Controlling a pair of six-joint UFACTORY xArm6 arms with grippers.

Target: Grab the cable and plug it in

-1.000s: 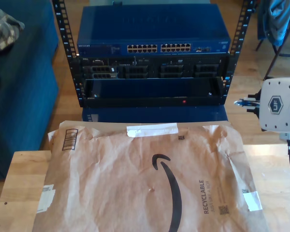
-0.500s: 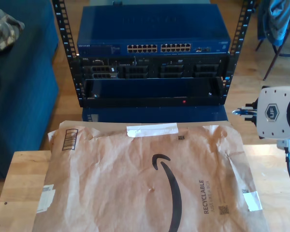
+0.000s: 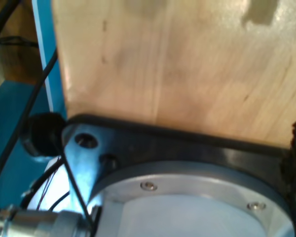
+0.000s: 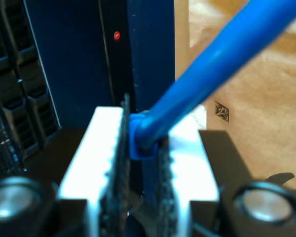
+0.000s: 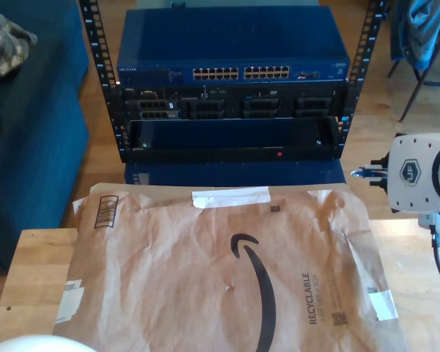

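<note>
since the earlier frames the white arm at the exterior view's right edge has sunk slightly lower and a pale rounded shape point(image 5: 29, 343) has entered at the lower left of the exterior view. my second gripper point(image 5: 369, 174) sits at the right of the exterior view, just past the brown paper mailer point(image 5: 227, 271), its tip pointing toward the exterior view's left, in front of the blue rack base. in the second wrist view its ribbed fingers point(image 4: 113, 163) are pressed together on the cable point(image 4: 212, 64), pinching the bright-blue end while the rest of the cable runs off toward the mailer side. the rack point(image 5: 231, 81) holds a blue network switch point(image 5: 235, 51) in the upper centre of the exterior view, with a red indicator light point(image 5: 279, 154) on the black panel beneath. my first gripper cannot be judged spread or closed; the first wrist view looks at a wooden tabletop point(image 3: 177, 64) and a metal arm base point(image 3: 187, 197) with black wires point(image 3: 19, 113).
</note>
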